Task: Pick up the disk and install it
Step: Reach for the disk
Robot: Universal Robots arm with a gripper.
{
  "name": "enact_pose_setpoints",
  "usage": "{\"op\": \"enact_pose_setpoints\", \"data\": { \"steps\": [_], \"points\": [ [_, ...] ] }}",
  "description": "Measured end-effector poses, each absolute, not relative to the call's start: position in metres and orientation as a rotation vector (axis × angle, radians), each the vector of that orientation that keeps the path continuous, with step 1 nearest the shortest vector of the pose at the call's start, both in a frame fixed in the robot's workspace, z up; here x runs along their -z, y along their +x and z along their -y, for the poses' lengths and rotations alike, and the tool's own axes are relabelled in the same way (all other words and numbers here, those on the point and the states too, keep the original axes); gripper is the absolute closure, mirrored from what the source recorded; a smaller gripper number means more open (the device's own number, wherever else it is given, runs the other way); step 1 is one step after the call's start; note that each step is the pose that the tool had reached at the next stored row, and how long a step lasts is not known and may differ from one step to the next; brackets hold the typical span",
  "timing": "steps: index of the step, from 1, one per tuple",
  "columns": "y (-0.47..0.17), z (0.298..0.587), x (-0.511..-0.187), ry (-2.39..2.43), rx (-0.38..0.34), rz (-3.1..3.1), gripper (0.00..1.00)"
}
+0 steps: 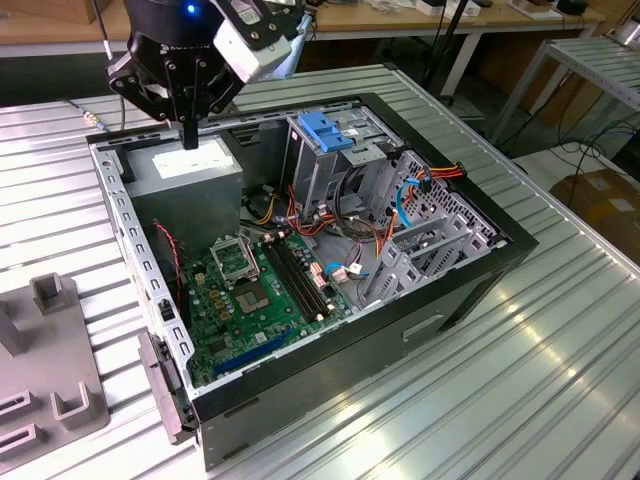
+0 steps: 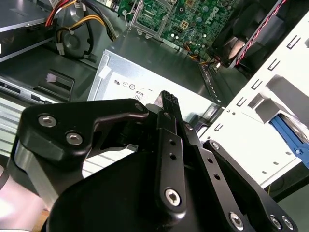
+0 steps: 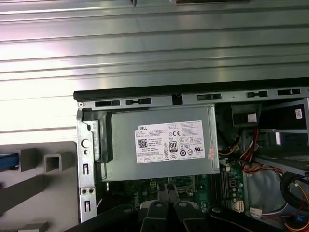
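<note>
My hand (image 1: pixel 190 138) hangs over the power supply (image 1: pixel 195 175), fingers pinched narrow, holding nothing. Nothing picked up yet. The disk (image 3: pixel 7 161), I judge, is that blue edge in the fixture (image 3: pixel 53 166) beside the case (image 1: pixel 480 270).

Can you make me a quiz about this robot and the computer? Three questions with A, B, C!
1. Where does the gripper hang? A over the grey power-supply box; B on the floor; C in a drawer.
2. What colour is the latch atop the drive cage? A red; B blue; C yellow.
3. The computer case is: A open; B shut; C upside down.
Answers: 1A, its closed jaws point down at the box. 2B, it is bright blue. 3A, the green motherboard shows.
</note>
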State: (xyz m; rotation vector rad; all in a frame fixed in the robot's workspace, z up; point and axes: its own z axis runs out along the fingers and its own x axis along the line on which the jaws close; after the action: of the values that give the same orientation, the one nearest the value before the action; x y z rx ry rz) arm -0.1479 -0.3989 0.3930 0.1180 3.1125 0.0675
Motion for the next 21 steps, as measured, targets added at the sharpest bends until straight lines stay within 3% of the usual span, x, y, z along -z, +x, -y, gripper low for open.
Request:
{"op": "enact_pose_setpoints", "data": {
  "steps": [21],
  "points": [
    [-0.163, 0.399, -0.393, 0.118, -0.068, -3.112, 0.9]
  ]
}}
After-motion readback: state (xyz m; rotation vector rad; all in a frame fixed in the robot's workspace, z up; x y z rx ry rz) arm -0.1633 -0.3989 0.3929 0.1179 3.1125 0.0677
